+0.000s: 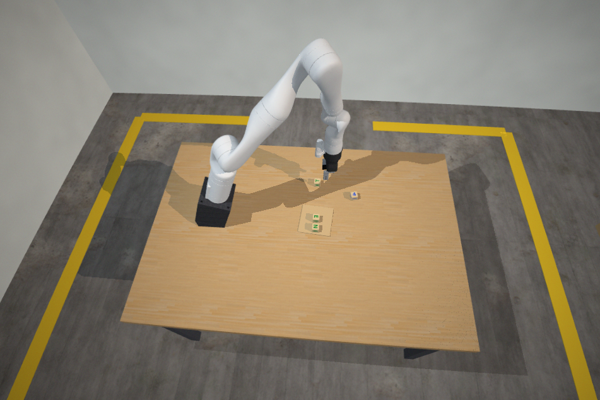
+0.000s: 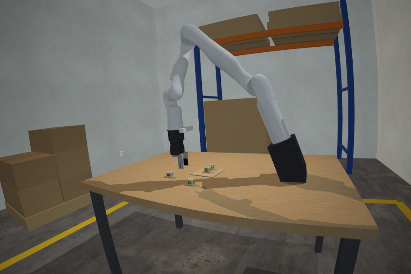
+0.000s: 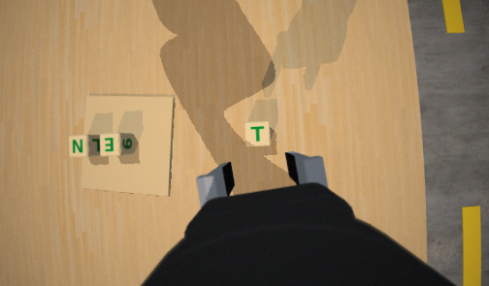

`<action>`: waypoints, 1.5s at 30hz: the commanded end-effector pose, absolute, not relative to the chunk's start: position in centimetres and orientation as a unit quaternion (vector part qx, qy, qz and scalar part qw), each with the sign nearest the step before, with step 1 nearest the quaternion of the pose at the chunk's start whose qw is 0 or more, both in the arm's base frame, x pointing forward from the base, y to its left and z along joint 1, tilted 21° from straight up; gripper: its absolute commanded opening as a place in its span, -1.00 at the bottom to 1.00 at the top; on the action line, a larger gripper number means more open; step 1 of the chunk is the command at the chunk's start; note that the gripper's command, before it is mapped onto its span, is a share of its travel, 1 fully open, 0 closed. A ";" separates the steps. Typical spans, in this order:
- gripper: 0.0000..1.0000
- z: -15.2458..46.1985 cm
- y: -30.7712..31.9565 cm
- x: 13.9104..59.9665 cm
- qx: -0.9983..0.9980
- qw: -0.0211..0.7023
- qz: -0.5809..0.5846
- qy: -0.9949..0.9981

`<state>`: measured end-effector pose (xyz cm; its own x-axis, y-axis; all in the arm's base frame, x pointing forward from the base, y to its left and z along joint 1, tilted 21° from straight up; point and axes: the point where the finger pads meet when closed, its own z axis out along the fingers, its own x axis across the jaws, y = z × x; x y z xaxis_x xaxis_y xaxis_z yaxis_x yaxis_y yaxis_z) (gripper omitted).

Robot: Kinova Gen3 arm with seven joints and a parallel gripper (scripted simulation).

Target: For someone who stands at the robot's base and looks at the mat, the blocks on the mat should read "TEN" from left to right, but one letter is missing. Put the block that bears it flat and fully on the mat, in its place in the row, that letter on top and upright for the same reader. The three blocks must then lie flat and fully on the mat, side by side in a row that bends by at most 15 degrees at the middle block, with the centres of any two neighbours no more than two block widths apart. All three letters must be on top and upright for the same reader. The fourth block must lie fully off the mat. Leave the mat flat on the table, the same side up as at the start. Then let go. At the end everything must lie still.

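Note:
The T block (image 1: pixel 317 181) (image 2: pixel 191 181) (image 3: pixel 257 134) lies on the table off the mat, its green T on top with the crossbar toward the robot's base, so upside down for the reader. The E block (image 1: pixel 315 216) (image 2: pixel 207 169) (image 3: pixel 111 144) and the N block (image 1: pixel 315 226) (image 3: pixel 78 145) stand side by side on the mat (image 1: pixel 327 213) (image 2: pixel 212 174) (image 3: pixel 155 174); the E is upright for the reader. My gripper (image 1: pixel 325 173) (image 2: pixel 183 165) (image 3: pixel 259 169) is open and empty, pointing down well above the table, close to the T block sideways.
A fourth block (image 1: pixel 353 194) (image 2: pixel 169 174) with a blue mark on top lies off the mat, farther from the base than the T block. Bare mat shows beside the E block on the T block's side. The table's edge (image 3: pixel 416 125) is right in the wrist view.

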<state>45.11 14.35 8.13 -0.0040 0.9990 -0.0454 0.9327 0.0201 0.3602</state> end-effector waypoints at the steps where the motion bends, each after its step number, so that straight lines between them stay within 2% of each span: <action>1: 1.00 8.2 14.8 45.0 0.694 0.142 0.119 0.696; 25: 1.00 8.2 14.8 45.0 0.694 0.142 0.119 0.696; 32: 1.00 8.5 13.9 46.5 0.696 0.146 0.112 0.694; 45: 1.00 13.3 8.0 58.3 0.695 0.143 0.113 0.696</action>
<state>55.98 11.35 12.71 -0.0313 0.9983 -0.0492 0.9328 0.0468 0.3572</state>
